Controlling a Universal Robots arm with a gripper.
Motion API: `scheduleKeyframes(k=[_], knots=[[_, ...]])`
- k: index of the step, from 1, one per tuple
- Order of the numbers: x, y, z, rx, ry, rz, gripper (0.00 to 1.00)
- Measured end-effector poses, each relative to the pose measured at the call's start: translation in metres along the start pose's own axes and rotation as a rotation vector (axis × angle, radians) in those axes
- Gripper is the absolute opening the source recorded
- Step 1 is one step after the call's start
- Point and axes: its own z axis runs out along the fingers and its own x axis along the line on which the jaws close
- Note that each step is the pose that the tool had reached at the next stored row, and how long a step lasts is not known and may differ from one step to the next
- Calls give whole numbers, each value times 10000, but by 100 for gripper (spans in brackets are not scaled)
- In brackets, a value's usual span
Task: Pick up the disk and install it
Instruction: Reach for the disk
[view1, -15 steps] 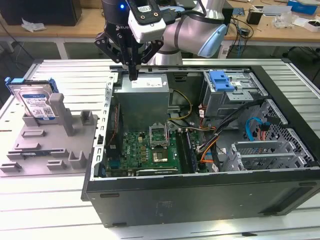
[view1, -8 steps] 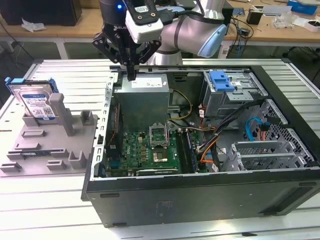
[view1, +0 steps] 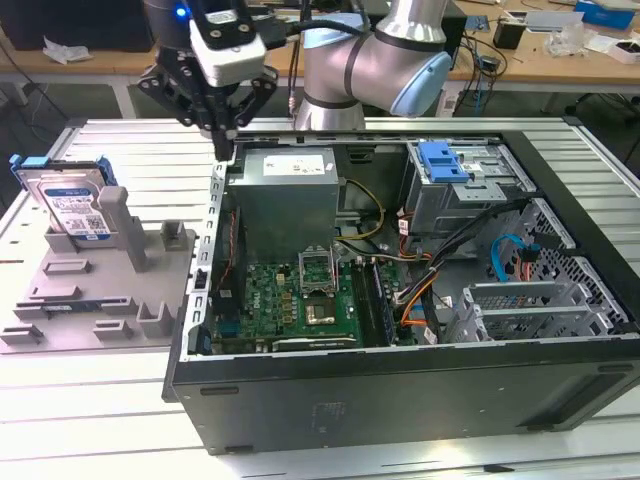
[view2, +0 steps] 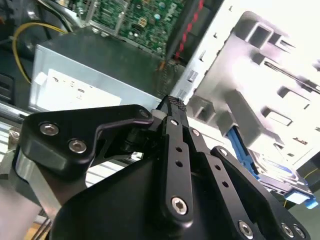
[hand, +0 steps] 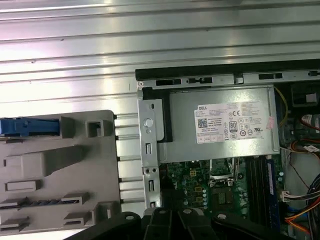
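Observation:
The disk (view1: 72, 200), a silver drive with a white-and-blue label and a blue frame, stands upright in a grey holder (view1: 110, 300) on the exterior view's left, outside the computer case. In the first wrist view its blue edge (hand: 25, 126) shows, and in the second wrist view its blue frame (view2: 244, 154). My gripper (view1: 228, 148) hangs over the case's back corner next to the power supply, well apart from the disk. Its black fingers (view2: 172, 107) are shut together with nothing between them.
The open computer case (view1: 400, 390) lies on the slatted metal table (view1: 100, 420). Inside are the grey power supply (view1: 285, 190), the green motherboard (view1: 290, 300), loose cables, and a metal drive bay with a blue latch (view1: 445, 160). A cluttered desk stands behind.

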Motion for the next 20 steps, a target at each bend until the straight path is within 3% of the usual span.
scheduleKeyframes(k=[6,8,16,19,20], knots=[[224,-2,-5,-1,-2,47,11],[387,4,-8,-1,-3,70,11],[702,131,-9,0,-2,72,11],[984,183,-11,0,-3,70,11],[1027,195,-10,0,-3,72,11]])
